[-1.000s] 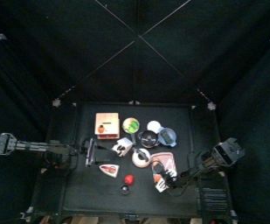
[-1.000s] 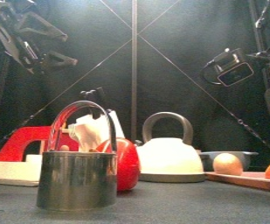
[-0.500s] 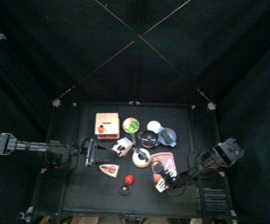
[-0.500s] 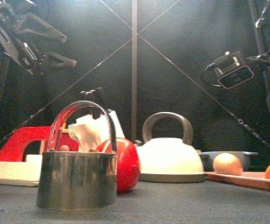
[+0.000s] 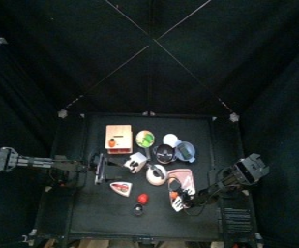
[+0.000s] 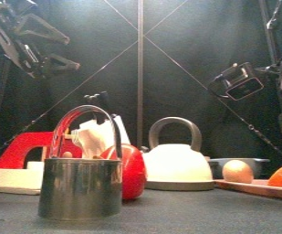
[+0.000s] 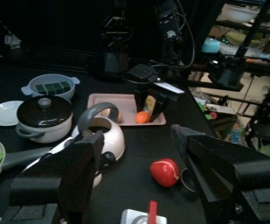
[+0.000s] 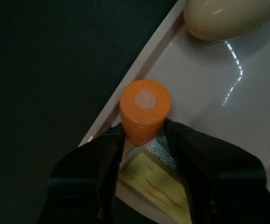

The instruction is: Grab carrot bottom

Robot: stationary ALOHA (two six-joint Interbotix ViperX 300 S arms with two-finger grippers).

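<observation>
on the small black table (image 5: 76, 199), the largest things near the front are a white kettle with a grey arched handle (image 6: 180, 160), a shiny metal pot with a metal hoop handle (image 6: 79, 183) and a glossy red ball (image 6: 130, 172) just behind that pot. to the right lies a pale pink flat tray (image 8: 225, 87), and on it, close to its long edge, sits the carrot (image 8: 144, 107), a small stubby orange piece with a rounded end, with a cream egg-shaped piece (image 8: 231, 16) further along the same tray. the right gripper (image 8: 148, 144) reaches down over the tray; its two black jaws stand partly apart on either side of the carrot's lower end, and whether they press on it yet cannot be told. a yellowish flat piece (image 8: 155, 179) shows between the jaws below the carrot. the left gripper (image 7: 148, 166) hangs above the table's left side, jaws wide apart and holding nothing, looking over the kettle and the ball.
</observation>
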